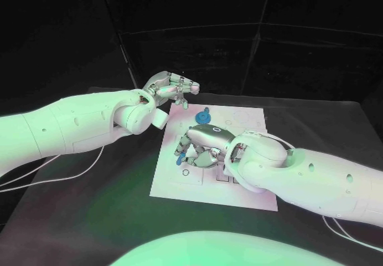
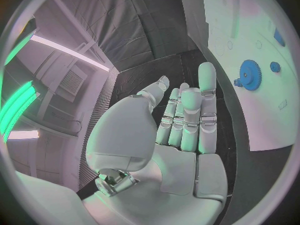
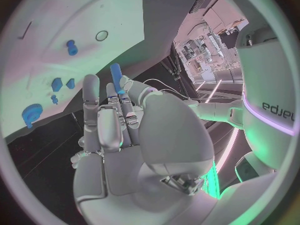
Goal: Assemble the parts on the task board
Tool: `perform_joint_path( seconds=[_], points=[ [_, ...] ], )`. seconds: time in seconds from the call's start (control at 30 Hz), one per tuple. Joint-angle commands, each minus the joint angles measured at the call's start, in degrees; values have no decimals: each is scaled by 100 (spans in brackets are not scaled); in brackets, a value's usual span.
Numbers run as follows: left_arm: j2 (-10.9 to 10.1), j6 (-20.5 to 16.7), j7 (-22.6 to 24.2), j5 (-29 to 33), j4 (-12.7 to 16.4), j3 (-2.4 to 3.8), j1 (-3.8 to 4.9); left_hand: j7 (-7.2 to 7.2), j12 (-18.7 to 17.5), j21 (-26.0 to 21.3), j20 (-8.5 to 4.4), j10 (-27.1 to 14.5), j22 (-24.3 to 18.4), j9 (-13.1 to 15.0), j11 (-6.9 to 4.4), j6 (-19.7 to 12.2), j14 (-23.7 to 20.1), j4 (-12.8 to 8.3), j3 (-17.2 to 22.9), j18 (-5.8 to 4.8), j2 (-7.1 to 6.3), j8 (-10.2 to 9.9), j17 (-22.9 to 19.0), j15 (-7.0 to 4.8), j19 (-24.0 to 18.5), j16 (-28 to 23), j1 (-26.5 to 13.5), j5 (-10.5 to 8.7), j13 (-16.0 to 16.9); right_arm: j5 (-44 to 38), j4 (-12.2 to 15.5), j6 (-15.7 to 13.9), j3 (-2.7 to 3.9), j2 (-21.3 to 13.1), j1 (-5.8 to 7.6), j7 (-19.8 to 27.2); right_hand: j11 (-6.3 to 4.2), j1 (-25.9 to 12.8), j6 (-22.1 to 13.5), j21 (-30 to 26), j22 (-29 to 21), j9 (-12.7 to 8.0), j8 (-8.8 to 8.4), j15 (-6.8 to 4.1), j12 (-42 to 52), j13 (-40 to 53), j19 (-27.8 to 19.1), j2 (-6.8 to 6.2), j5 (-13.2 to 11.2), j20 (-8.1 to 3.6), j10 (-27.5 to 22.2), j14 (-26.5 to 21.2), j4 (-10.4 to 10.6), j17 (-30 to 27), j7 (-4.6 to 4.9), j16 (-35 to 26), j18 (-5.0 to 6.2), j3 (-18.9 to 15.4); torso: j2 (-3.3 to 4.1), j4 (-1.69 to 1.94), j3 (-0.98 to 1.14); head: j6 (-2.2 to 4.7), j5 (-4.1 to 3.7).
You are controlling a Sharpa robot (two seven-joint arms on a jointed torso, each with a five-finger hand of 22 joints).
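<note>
Pinching blue pin (image 3: 116, 74), R hand (image 1: 201, 145) over task board (image 1: 239, 191); L hand (image 1: 171, 87) empty, fingers apart.

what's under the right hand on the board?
The right hand hovers over the task board and pinches a slim blue peg. Small blue parts peek out beside its fingers. The board directly beneath the palm is covered.

a black table (image 1: 96, 210) spreads under me, filling the lower frame. thin white cables (image 1: 76, 172) trail across it at left, another (image 1: 343, 230) at lower right.
</note>
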Motion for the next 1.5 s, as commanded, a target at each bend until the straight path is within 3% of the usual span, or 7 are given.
perform_joint_path(
  seconds=[0.03,0.27,0.6,0.77,1.5],
  points=[
    [16,40,55,17,-5,4,12,-7,39,-18,7,-52,-6,-9,2,-42,-33,9,-24,113,38,23,-5,-10,-13,-30,34,-15,5,-324,-113,392,-9,63,-14,-10,-52,-20,15,32,9,-4,-21,-26,17,5,-44,-7,18,-11,84,90,-12,-5,13,0,85,36,-7,5,-2,-25,19],
    [27,43,47,17,-19,5,13,-7,39,-18,7,-52,-6,-9,2,-42,-33,9,-24,113,38,23,-5,-10,-13,-30,34,-15,5,-503,-280,538,-32,162,-83,-61,-53,-23,18,36,12,-4,-21,-25,13,5,-48,-3,23,-11,86,90,-16,0,12,2,85,46,-4,3,8,-54,71],
    [48,54,44,17,-46,5,13,-6,46,-24,8,-57,-11,-9,3,-46,-37,10,-26,113,42,25,-14,-9,-12,-33,40,-15,7,-546,-340,686,-41,193,-111,-92,-54,-41,29,44,16,-1,-20,-24,9,7,-56,-9,31,-8,96,90,-19,3,11,4,85,52,-10,-10,12,-67,62],
    [55,59,43,17,-65,5,13,-6,46,-24,8,-57,-11,-9,3,-46,-37,10,-26,113,42,25,-14,-9,-12,-33,40,-15,7,-552,-321,779,-44,186,-116,-95,-55,-56,34,48,18,0,-20,-24,7,9,-60,-15,34,-7,102,92,-19,14,10,10,85,51,-6,0,5,-72,59],
    [51,78,29,17,-76,5,12,-6,46,-24,8,-57,-11,-9,3,-46,-37,10,-26,113,42,25,-14,-9,-12,-33,40,-15,7,-734,-344,839,-50,161,-129,-201,-58,-88,49,56,23,3,-18,-24,2,12,-68,-13,40,-4,118,94,-14,22,6,16,86,53,-7,-5,6,-91,61]
  ],
)
